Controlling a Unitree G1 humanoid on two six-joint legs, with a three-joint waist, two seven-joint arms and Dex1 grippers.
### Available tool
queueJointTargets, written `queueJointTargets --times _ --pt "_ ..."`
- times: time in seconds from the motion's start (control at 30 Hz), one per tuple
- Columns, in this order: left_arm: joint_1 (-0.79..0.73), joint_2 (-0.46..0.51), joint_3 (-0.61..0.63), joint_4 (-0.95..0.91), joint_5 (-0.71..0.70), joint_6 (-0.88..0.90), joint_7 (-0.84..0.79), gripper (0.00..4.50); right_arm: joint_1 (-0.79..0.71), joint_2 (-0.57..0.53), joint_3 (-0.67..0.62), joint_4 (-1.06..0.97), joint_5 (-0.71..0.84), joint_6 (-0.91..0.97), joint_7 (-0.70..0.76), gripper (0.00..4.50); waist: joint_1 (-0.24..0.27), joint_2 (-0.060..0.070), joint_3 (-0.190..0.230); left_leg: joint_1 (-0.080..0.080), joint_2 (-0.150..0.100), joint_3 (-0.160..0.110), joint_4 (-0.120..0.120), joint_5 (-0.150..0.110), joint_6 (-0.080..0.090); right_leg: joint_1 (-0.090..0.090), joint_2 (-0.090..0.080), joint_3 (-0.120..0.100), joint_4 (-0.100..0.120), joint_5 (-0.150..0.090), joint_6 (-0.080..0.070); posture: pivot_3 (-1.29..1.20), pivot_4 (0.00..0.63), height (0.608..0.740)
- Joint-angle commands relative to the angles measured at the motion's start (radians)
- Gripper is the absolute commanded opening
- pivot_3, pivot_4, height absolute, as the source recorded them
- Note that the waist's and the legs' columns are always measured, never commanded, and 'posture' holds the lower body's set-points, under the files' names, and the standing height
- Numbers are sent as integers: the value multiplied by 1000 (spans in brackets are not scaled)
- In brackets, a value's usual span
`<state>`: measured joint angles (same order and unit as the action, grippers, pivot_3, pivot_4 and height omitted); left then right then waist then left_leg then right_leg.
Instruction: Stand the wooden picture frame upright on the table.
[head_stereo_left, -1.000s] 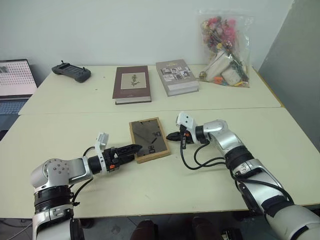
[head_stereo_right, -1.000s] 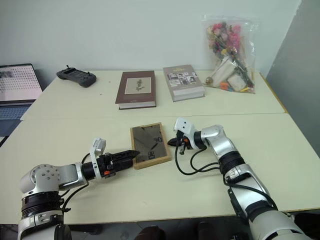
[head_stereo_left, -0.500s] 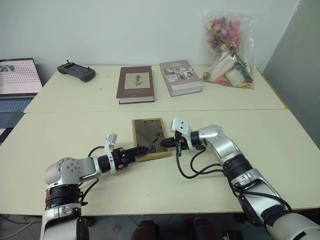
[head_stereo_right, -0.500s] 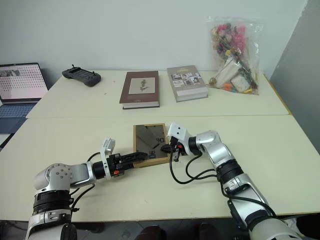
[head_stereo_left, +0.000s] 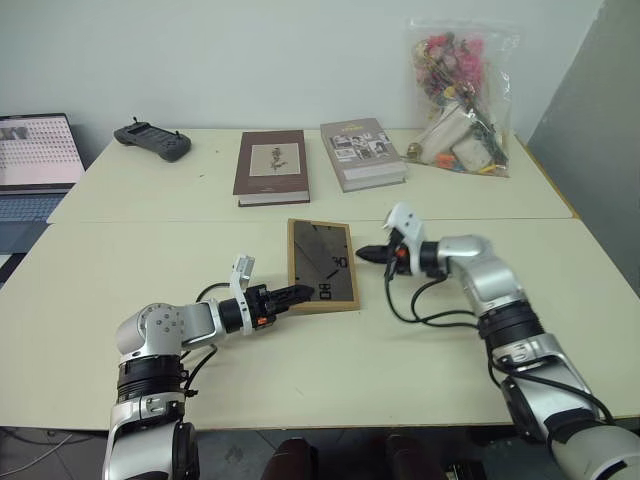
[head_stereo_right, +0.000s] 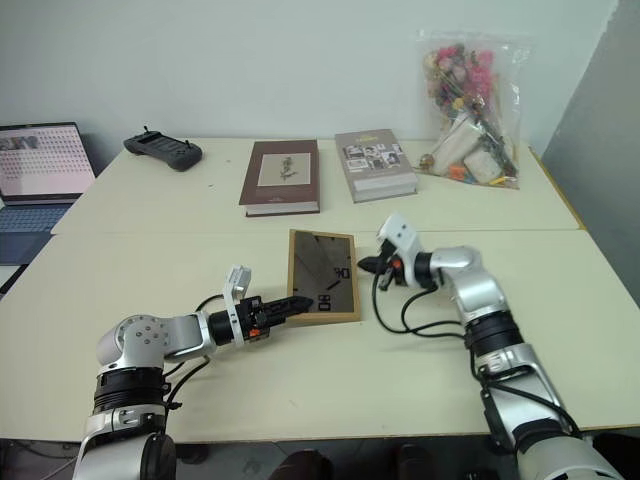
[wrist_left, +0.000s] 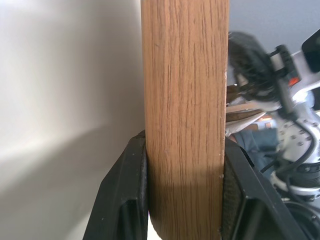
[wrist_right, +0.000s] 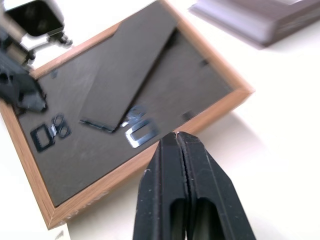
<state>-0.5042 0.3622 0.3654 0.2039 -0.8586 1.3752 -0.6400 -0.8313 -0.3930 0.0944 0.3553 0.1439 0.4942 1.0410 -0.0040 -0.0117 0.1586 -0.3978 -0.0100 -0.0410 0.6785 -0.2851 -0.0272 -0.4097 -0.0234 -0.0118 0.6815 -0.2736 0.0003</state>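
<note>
The wooden picture frame (head_stereo_left: 322, 264) lies with its dark grey back and fold-out stand facing up, near the middle of the table (head_stereo_left: 570, 300). My left gripper (head_stereo_left: 303, 292) is shut on the frame's near left edge. In the left wrist view the light wood edge (wrist_left: 185, 100) sits clamped between both black fingers (wrist_left: 125, 200). My right gripper (head_stereo_left: 366, 255) is shut and holds nothing. It hovers just off the frame's right edge, pointing at it without touching. The right wrist view looks down on the frame's back (wrist_right: 125, 100).
At the table's back lie a maroon book (head_stereo_left: 271, 166), a grey book (head_stereo_left: 363, 153), a clear bag of dried flowers (head_stereo_left: 458, 100) and a black controller (head_stereo_left: 151, 140). A laptop (head_stereo_left: 35, 165) stands off the far left edge. A seam (head_stereo_left: 150, 222) crosses the tabletop.
My left gripper has closed on the frame's left edge. The frame has turned and shifted right. My right gripper has drawn back from the frame, to the right and upward.
</note>
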Motion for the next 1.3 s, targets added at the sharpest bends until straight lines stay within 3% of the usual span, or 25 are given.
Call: queueJointTargets --times 0.03,0.23,0.57,0.73,1.0,1.3 --pt "-49 -17 61 -192 -119 8 18 1373 -68 -64 -54 -171 148 191 90 908 -1 -1 1 -1 0 0 0 0 0 -1 0 0 0 0 0 0 150 740" --pt "-72 -19 65 -302 -188 -9 45 1373 -182 -36 -68 -164 228 299 59 2158 -14 -1 1 0 1 0 -1 0 0 -1 1 1 0 0 0 0 150 740" --pt "-77 16 15 -327 -190 -51 40 1373 -284 51 32 -120 204 215 64 4281 -21 -1 1 -1 1 0 -1 0 0 -1 1 1 -1 0 0 0 150 740" --pt "-56 30 -3 -342 -188 -67 46 1373 -241 32 96 -238 209 186 119 4281 -24 -1 1 -1 1 0 -1 0 0 -1 1 1 -1 0 0 0 150 740" --pt "-52 38 29 -317 -221 -57 75 1373 -203 -74 3 -409 398 398 168 4281 -21 -1 1 -1 1 -1 -1 0 0 -1 1 1 -1 0 0 0 150 740" --pt "-31 111 -22 -347 -215 -90 24 1373 -140 -248 -76 -331 361 375 106 4281 -21 -2 2 -1 1 0 -1 -2 3 -1 1 1 -1 0 0 0 150 740"
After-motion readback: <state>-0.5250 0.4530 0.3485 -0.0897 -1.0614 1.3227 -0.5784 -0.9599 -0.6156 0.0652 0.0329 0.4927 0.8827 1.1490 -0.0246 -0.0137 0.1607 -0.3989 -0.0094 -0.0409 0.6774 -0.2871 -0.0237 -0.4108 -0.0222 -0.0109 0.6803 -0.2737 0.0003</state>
